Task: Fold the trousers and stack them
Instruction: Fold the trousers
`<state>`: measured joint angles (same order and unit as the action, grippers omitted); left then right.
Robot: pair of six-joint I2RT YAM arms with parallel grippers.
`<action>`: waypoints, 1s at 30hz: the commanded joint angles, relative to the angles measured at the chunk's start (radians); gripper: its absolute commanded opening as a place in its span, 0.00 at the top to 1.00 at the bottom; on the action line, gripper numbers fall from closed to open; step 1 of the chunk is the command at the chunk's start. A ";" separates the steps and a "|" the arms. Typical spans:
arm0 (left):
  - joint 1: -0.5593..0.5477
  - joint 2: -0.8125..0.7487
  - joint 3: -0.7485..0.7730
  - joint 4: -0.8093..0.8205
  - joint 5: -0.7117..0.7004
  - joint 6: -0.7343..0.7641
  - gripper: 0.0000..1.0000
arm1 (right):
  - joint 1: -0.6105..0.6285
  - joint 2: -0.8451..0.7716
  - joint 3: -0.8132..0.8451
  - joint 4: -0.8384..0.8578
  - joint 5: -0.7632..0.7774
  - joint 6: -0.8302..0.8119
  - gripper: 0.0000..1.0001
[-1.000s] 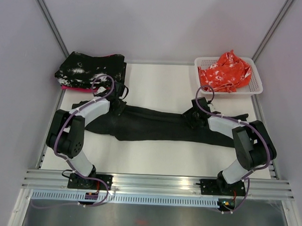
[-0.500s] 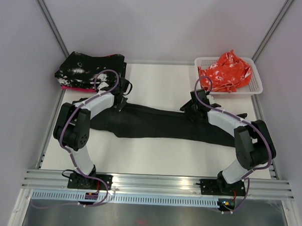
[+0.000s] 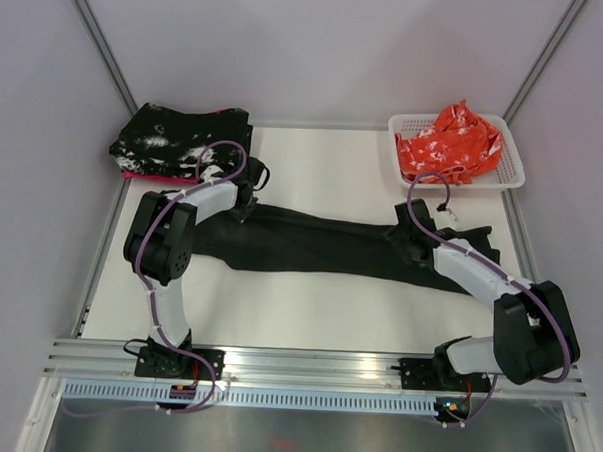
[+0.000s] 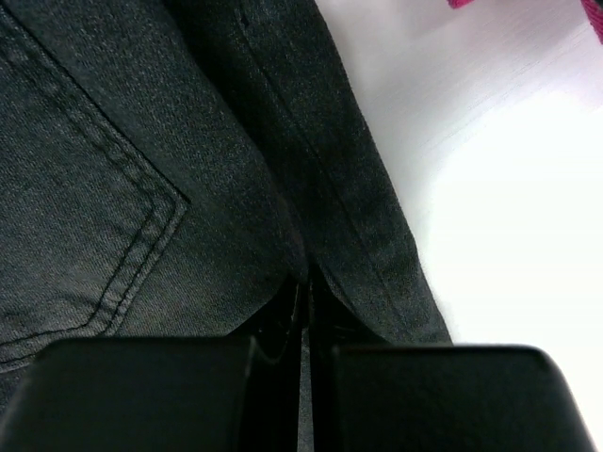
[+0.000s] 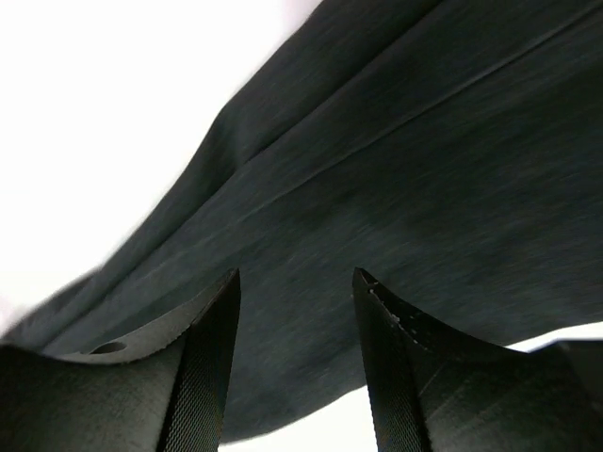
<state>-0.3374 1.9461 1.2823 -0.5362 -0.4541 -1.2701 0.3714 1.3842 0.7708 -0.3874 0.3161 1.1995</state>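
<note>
Pinching the trousers by the far edge at the waist end with left end effector pressed together, right end effector spread over the leg, all laid lengthwise across the tabletop, presumably for a two-point fold grab.

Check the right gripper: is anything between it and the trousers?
Nothing visible. In the right wrist view the right gripper is open, and only the black trousers and the white tabletop show between and beyond its fingers. The left gripper is shut on a fold of the same trousers.
</note>
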 commanded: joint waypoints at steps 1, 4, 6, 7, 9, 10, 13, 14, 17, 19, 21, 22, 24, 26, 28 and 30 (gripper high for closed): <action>0.006 0.031 0.011 0.036 -0.021 0.034 0.98 | -0.060 -0.053 -0.041 -0.021 0.124 0.014 0.43; 0.008 0.033 0.009 0.039 -0.041 0.058 0.98 | -0.169 -0.040 -0.053 -0.001 0.112 -0.047 0.44; 0.009 0.028 0.005 0.036 -0.044 0.060 0.98 | -0.222 -0.015 -0.039 -0.001 0.106 -0.090 0.44; 0.011 0.027 0.000 0.036 -0.044 0.060 0.98 | -0.235 -0.005 -0.033 0.002 0.106 -0.101 0.44; 0.011 0.021 -0.011 0.048 -0.043 0.067 0.98 | -0.255 0.022 -0.028 0.019 0.115 -0.116 0.45; 0.011 0.020 -0.012 0.051 -0.041 0.077 0.98 | -0.258 0.033 -0.027 0.027 0.117 -0.126 0.46; 0.015 0.024 -0.015 0.045 -0.041 0.081 0.98 | -0.259 0.082 -0.018 0.059 0.121 -0.147 0.53; 0.017 0.024 -0.017 0.042 -0.041 0.081 0.98 | -0.259 0.111 -0.004 0.062 0.126 -0.152 0.55; 0.020 0.010 -0.029 0.041 -0.044 0.084 0.98 | -0.264 0.141 0.033 0.055 0.156 -0.164 0.66; 0.021 -0.004 -0.041 0.048 -0.052 0.089 0.98 | -0.264 0.144 0.053 0.042 0.191 -0.175 0.75; 0.020 -0.010 -0.047 0.054 -0.060 0.095 0.98 | -0.266 0.133 0.076 0.050 0.213 -0.204 0.81; 0.020 -0.012 -0.051 0.058 -0.064 0.103 0.98 | -0.264 0.128 0.082 0.053 0.242 -0.216 0.82; 0.021 -0.009 -0.055 0.055 -0.066 0.103 0.98 | -0.264 0.130 0.104 0.054 0.270 -0.242 0.87; 0.021 -0.003 -0.058 0.050 -0.063 0.097 0.98 | -0.267 0.148 0.127 0.047 0.297 -0.258 0.90; 0.021 -0.001 -0.061 0.050 -0.060 0.090 0.98 | -0.272 0.170 0.137 0.051 0.304 -0.273 0.93; 0.021 -0.001 -0.060 0.050 -0.061 0.094 0.98 | -0.275 0.211 0.160 0.064 0.301 -0.302 0.93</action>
<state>-0.3359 1.9362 1.2533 -0.4816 -0.4614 -1.2076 0.1127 1.5467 0.8841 -0.3462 0.5304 0.9592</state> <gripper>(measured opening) 0.029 0.076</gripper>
